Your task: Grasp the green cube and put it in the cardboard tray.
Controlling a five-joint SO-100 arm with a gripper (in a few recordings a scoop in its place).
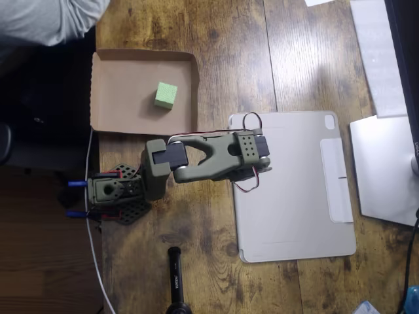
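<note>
Green cube (165, 95) lay inside cardboard tray (108, 72), off-centre toward right wall, touching none | pincer hidden beneath folded olive arm (213, 157), spread impossible to tell | risk: stray sweep past tray's near wall, tray nudged along bench (216, 52), cube spilled.

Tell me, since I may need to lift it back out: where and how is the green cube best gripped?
Come straight down onto the green cube and pinch two opposite flat sides. It sits slightly rotated in the cardboard tray, clear of the walls, so turn the fingers to match its faces.
</note>
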